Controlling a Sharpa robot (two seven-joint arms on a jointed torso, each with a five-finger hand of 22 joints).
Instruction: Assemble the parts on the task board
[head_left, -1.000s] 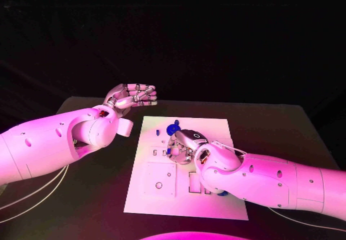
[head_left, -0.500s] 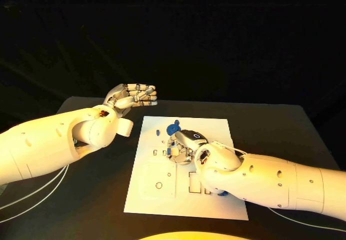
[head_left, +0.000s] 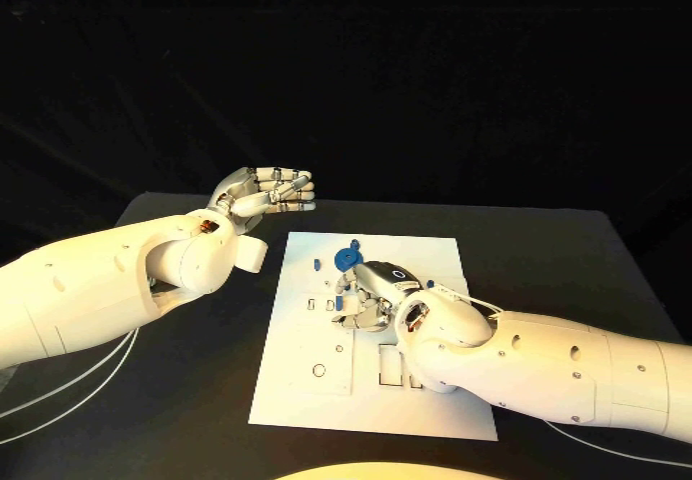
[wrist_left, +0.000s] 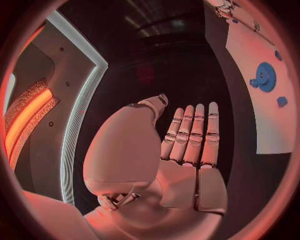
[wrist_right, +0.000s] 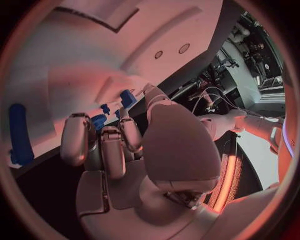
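Spanning the middle of the matte black table (head_left: 577, 260), the flat white rectangular task board (head_left: 433, 400) carries only part of its load: a round blue toothed gear (head_left: 346, 259) already sits near its far edge with a tiny blue piece (head_left: 315, 265) just beside it, while slots nearer the robot look unfilled, so by my reading much of the assembly remains. The silver right hand (head_left: 368, 294) rests over the board's centre, fingers curled down near a small blue part (wrist_right: 98, 121). The silver left hand (head_left: 267, 192) hovers beyond the board's far left corner, fingers nearly straight, holding nothing.
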